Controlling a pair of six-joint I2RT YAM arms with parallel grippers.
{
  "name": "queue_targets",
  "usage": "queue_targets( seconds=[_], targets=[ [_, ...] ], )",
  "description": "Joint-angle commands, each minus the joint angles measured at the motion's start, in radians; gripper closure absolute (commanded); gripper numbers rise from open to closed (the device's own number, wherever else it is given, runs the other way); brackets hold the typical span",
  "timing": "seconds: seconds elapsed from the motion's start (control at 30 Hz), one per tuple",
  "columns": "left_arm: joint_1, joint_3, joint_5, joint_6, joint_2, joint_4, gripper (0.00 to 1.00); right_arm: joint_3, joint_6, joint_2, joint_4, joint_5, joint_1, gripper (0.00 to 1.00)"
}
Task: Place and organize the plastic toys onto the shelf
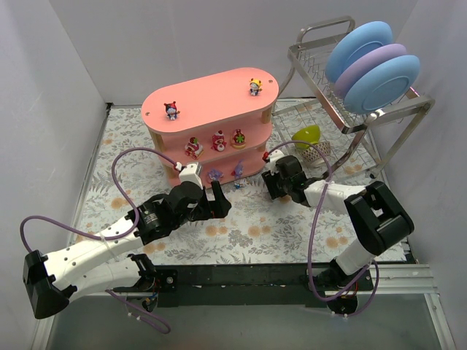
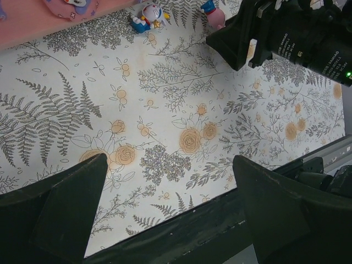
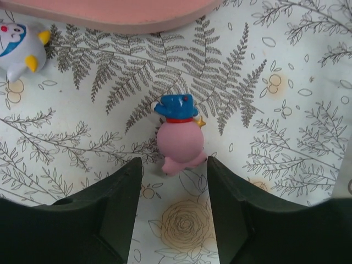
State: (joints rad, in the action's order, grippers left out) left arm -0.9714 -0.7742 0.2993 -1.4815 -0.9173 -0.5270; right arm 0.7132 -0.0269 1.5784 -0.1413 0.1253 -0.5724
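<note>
Right gripper (image 3: 174, 168) is straddling, jaws parted and not yet gripping, a pink toy (image 3: 180, 142) lying on the mat (image 1: 241, 233) near the shelf (image 1: 211, 98). Left gripper (image 2: 169, 164) is hanging wide open, empty. Five toys are sitting on the upper tiers; a blue-white toy (image 3: 19, 47) is also waiting.

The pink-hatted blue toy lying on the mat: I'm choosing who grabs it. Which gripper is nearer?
Right. The right gripper is open at the toy, flanking its near end; the left gripper, also open, is well away across the mat.
</note>
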Motion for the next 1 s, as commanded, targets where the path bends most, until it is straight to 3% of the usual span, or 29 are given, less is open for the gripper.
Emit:
queue_targets(
  seconds=[0.0,0.3,0.47,0.67,0.97],
  targets=[
    [-0.003,0.006,-0.009,0.003,-0.003,0.001,0.02,0.054,-0.002,0.034,-0.029,0.025,-0.003,0.43],
    [-0.003,0.009,-0.014,0.006,0.008,0.002,0.02,0.055,0.016,0.065,-0.037,0.019,-0.003,0.60],
    [-0.001,0.010,-0.023,0.013,0.009,0.004,0.02,0.035,0.019,0.048,-0.029,0.007,-0.003,0.80],
    [-0.003,0.009,-0.048,0.050,-0.006,0.022,0.02,0.017,0.031,-0.021,0.049,-0.021,-0.003,0.96],
    [-0.085,0.026,0.032,0.219,-0.055,0.090,0.02,-0.031,0.160,-0.178,0.172,-0.259,-0.003,0.99]
  ],
)
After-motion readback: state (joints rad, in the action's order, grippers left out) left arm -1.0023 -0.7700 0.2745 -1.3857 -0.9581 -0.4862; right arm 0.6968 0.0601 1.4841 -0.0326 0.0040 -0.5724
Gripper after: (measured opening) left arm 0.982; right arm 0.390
